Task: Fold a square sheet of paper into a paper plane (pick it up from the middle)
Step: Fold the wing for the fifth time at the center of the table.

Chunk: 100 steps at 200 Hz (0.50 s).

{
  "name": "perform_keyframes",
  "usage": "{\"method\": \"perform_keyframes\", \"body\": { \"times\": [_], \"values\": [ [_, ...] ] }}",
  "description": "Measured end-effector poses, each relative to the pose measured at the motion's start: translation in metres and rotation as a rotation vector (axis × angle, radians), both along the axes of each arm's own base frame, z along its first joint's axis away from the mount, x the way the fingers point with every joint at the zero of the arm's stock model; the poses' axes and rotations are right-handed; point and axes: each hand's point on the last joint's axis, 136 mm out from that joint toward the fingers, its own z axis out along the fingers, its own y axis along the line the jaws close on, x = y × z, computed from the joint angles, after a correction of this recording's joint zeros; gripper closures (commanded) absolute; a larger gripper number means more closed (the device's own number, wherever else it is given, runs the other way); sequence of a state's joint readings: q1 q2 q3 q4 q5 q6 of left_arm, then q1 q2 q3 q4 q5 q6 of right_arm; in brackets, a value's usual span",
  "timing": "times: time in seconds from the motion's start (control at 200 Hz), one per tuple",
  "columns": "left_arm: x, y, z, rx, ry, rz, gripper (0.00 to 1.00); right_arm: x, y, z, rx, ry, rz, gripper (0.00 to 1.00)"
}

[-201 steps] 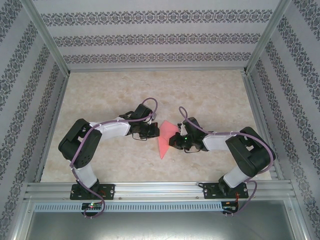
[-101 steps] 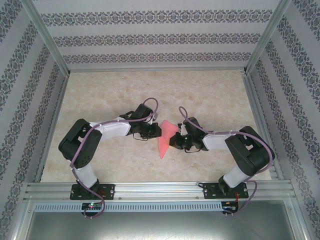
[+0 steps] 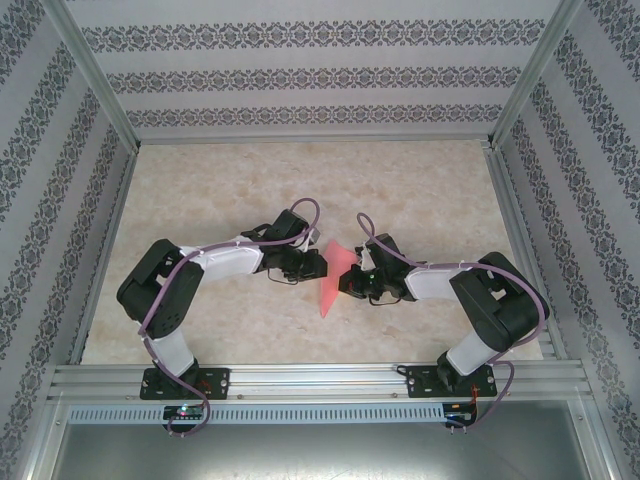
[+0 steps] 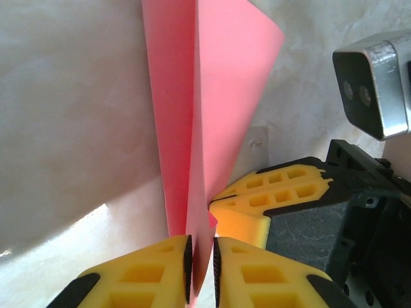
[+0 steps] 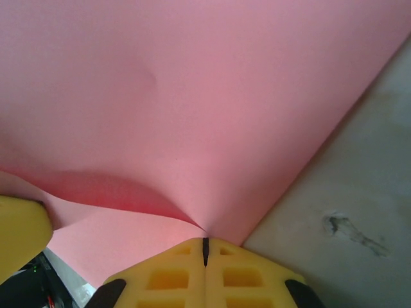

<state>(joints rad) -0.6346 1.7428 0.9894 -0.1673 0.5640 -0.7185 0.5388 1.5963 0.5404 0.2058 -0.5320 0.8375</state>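
The right pincer (image 5: 205,251) is clamped tight on the paper plane (image 3: 331,283) at frame centre. The left pincer (image 4: 200,256) stands slightly parted around its folded edge. Hold the right firm; ease the left away without snagging. The marbled worktop (image 3: 430,190) beyond offers no obstacle.

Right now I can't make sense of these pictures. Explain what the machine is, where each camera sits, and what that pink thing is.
These are two robot arms bolted at the near edge of a table. One picture looks down from above. The other two come from cameras on each wrist, so the yellow blocks are that arm's own fingers.

The pink thing is the paper plane, a partly folded sheet between the arms. The right gripper is pinched shut on it. The left gripper has the paper's edge between its fingers, which stand slightly apart, so whether it actually grips is unclear. In the left wrist view, the other arm's yellow finger also shows.
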Motion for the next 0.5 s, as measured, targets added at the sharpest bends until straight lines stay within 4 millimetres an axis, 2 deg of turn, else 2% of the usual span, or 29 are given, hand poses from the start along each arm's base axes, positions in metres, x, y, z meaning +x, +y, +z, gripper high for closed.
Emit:
{"method": "perform_keyframes", "body": {
  "times": [0.105,0.335,0.5],
  "values": [
    [-0.0008,0.0004,0.0059,-0.005,-0.008,-0.001,0.79,0.0005,0.0004,0.0,0.0,0.001,0.0,0.96],
    [-0.0013,0.0007,0.0088,-0.007,-0.017,-0.007,0.93,0.0011,0.0009,0.0001,0.0,0.0,0.001,0.96],
    [-0.0043,0.0025,0.0065,0.005,-0.007,-0.013,0.97,0.0011,0.0009,0.0001,0.0,0.0,0.0,0.96]
  ]
}}
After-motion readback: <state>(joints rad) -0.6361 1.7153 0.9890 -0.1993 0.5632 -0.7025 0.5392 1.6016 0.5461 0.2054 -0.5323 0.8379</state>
